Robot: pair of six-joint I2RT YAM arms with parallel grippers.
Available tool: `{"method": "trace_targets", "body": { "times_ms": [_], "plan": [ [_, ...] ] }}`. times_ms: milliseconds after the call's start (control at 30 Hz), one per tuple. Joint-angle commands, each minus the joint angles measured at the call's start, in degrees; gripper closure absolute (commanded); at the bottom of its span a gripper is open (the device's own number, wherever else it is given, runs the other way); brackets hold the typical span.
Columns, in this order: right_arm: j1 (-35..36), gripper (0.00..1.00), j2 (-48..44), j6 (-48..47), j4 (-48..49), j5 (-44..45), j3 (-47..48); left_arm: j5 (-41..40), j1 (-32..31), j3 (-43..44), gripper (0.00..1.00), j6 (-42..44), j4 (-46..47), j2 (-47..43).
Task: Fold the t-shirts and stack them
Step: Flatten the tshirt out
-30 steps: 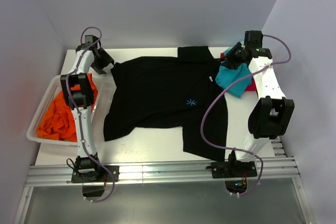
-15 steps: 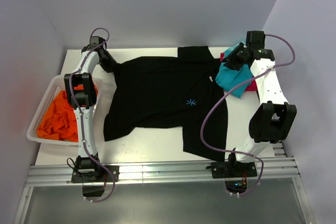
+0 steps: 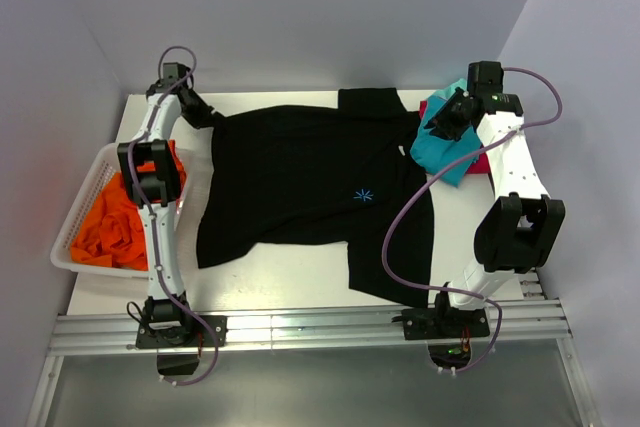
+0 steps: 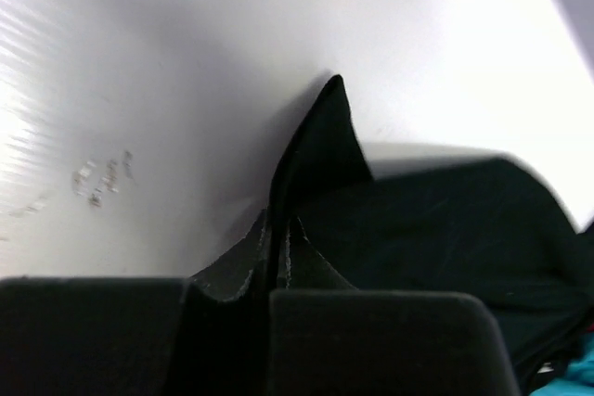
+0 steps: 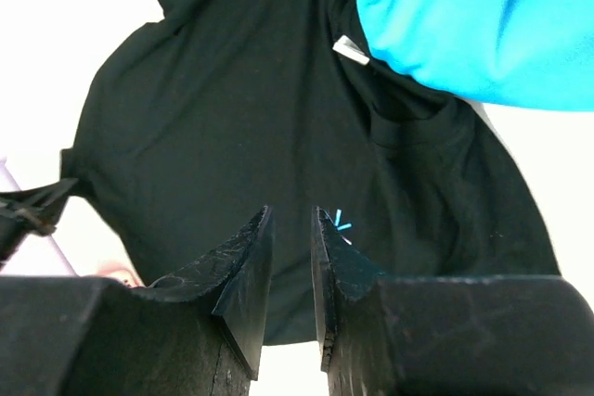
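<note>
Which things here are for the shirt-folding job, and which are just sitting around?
For the job:
black t-shirt
teal t-shirt
pink-red t-shirt
orange t-shirt

Just sitting around:
white basket, holding the orange t-shirt
white table

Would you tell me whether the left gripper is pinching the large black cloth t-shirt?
Yes, the left wrist view shows the left gripper shut on a raised fold of the black t-shirt.

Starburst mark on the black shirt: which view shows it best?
Top external: starburst mark whole and unobstructed on the black shirt. Right wrist catches only a sliver beside the right tool. Left wrist shows just black cloth, no mark.
</note>
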Motion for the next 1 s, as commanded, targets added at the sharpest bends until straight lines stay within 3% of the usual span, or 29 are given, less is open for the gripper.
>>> {"method": "trace_targets", "body": {
  "times_ms": [0, 67, 100, 167, 200, 233, 367, 500, 600, 667, 767, 867, 900, 933, 967],
  "plan": [
    [0.2, 0.70, -2.2, -1.9, -1.0, 1.4, -0.5, 1.3, 3.1, 4.6, 0.98, -2.5, 2.7, -4.5],
    [0.3, 0.70, -1.7, -2.0, -1.3, 1.2, -0.4, 2.0, 3.8, 4.8, 0.91, -3.0, 3.9, -4.6],
    [0.2, 0.71, -1.6, -2.2, -1.3, 1.1, -0.2, 2.2, 4.3, 5.1, 0.82, -3.0, 4.4, -4.5],
    [0.3, 0.71, -1.2, -2.1, -1.4, 0.7, -0.1, 1.6, 4.7, 5.7, 0.54, -2.9, 4.6, -3.9],
    [0.3, 0.71, -0.9, -2.1, -1.5, 0.5, -0.1, 0.6, 4.9, 6.1, 0.19, -2.7, 4.5, -3.5],
    [0.4, 0.71, -0.9, -2.1, -1.4, 0.3, -0.1, -0.2, 5.0, 6.2, 0.01, -2.6, 4.4, -3.2],
    [0.5, 0.71, -0.7, -2.2, -1.9, 0.0, 0.4, -1.0, 5.9, 6.4, 0.01, -2.2, 3.2, -3.7],
    [2.0, 0.71, -1.7, -3.5, -3.3, 3.4, 0.6, -3.6, 6.0, 4.2, 0.01, -0.6, 3.2, -10.0],
    [5.8, 0.72, -3.4, -5.8, -7.4, 15.6, 2.1, -7.0, 6.2, 2.4, 0.01, 0.1, 1.4, -15.3],
    [10.4, 0.72, -6.0, -9.0, -9.8, 28.1, 3.8, -9.7, 6.2, 0.7, 0.00, 0.6, 0.6, -18.6],
    [20.8, 0.69, -11.8, -12.4, -8.5, 38.7, 4.7, -13.4, 5.5, -4.7, 0.00, 1.8, -1.0, -26.2],
    [26.1, 0.56, -20.9, -12.8, -1.1, 35.3, -4.0, -19.0, 1.4, -13.6, 0.01, 4.6, -2.9, -34.1],
    [26.1, 0.31, -23.5, -11.2, 0.8, 34.2, -7.3, -23.0, -0.2, -15.7, 0.01, 6.3, -3.8, -38.2],
    [24.2, 0.23, -27.5, -10.3, 2.3, 29.4, -10.2, -25.3, -2.1, -17.9, 0.00, 6.9, -5.3, -40.4],
    [21.6, 0.19, -28.9, -8.0, 3.2, 18.7, -14.5, -26.5, -6.2, -24.0, 0.01, 6.8, -5.8, -42.7]
  ]
}}
